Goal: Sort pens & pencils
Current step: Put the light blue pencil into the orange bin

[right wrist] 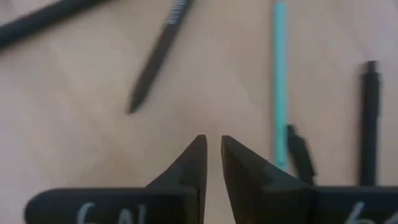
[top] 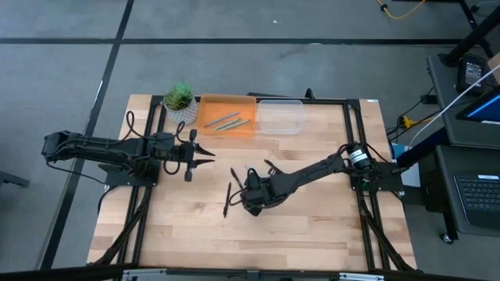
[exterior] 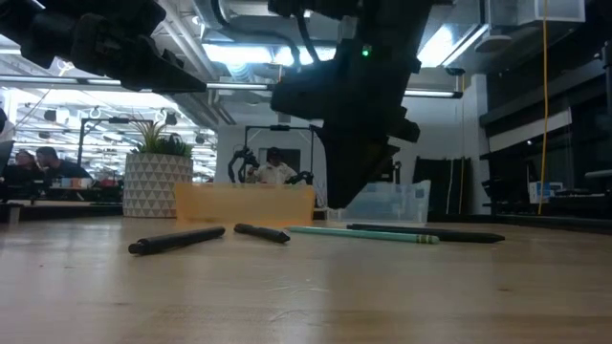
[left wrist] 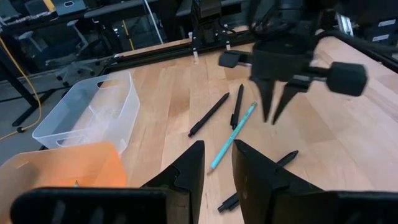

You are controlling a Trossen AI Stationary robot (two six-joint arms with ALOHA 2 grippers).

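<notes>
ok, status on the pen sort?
Right gripper empty, narrow gap, low over loose pens. Teal pencil beside it. Left gripper waiting near orange tray. Nothing blocking.

Both arms are matte black, built of jointed segments with black cables running along them. The right arm (top: 312,173) carries a silver-white band near its base. Each end effector has two dark, wedge-shaped fingers (right wrist: 198,163) tapering to points.

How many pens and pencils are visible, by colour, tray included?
Black pens, loose on the table: 4
Teal pencil, loose on the table: 1
Pale grey-green pencils, in the orange plastic tray: 3
Total: 8
</notes>
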